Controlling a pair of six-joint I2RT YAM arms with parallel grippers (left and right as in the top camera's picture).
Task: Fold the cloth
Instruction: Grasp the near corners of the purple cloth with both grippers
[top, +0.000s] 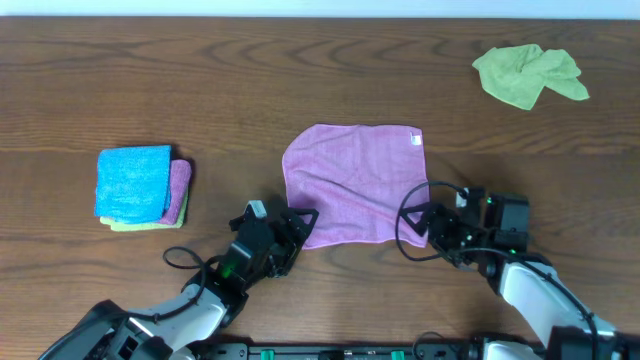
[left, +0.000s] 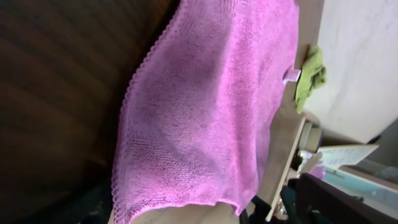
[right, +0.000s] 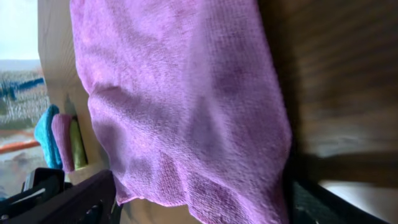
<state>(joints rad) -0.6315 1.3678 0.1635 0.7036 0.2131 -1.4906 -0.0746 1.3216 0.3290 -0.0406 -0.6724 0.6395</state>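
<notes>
A pink cloth (top: 355, 185) lies spread flat in the middle of the wooden table, with a small white tag at its far right corner. My left gripper (top: 300, 228) is at the cloth's near left corner. In the left wrist view its open fingers (left: 199, 214) straddle the near edge of the cloth (left: 211, 112). My right gripper (top: 425, 222) is at the near right corner. In the right wrist view its fingers (right: 199, 211) are wide apart around the cloth's edge (right: 180, 99). Neither gripper is closed on the fabric.
A crumpled green cloth (top: 530, 75) lies at the far right and also shows in the left wrist view (left: 311, 74). A stack of folded cloths (top: 140, 187), blue on top, sits at the left and shows in the right wrist view (right: 59, 140).
</notes>
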